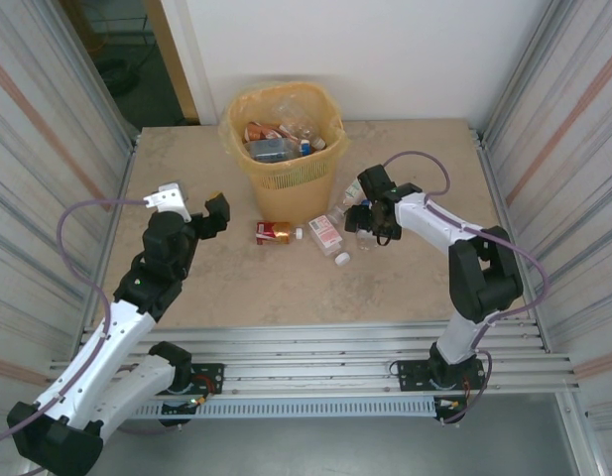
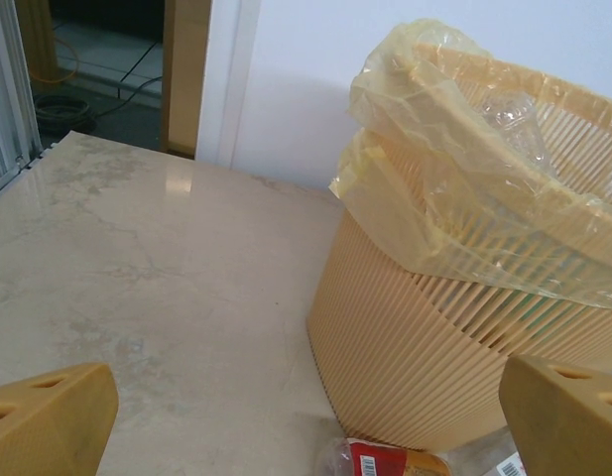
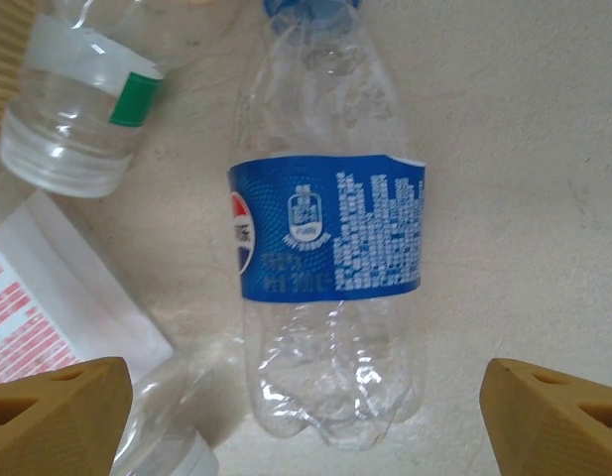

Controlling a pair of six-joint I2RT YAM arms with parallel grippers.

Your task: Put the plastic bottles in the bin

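A blue-labelled bottle (image 3: 325, 248) lies flat between the right claw's (image 3: 306, 416) spread fingers.

The table top (image 1: 236, 288) looks like polished beige stone, smooth, with a soft sheen that catches the light. The bin (image 2: 405, 367) is matt orange-yellow plastic, finely ribbed, and its bag liner (image 2: 434, 188) is thin, crinkled, glossy film you can see through. The blue-labelled bottle (image 3: 335, 377) is clear, thin plastic, dented and shiny, and its label (image 3: 330, 233) is slick printed film. The green-tagged bottle (image 3: 72, 129) beside it is clear ribbed plastic too. The right gripper (image 3: 307, 412) has fingers (image 3: 58, 412) of dull mustard plastic with a faintly grainy face. The right arm (image 1: 434, 223) wears a smooth white shell with matt black joints. The rails (image 1: 315, 347) at the near edge are pale, ribbed metal.
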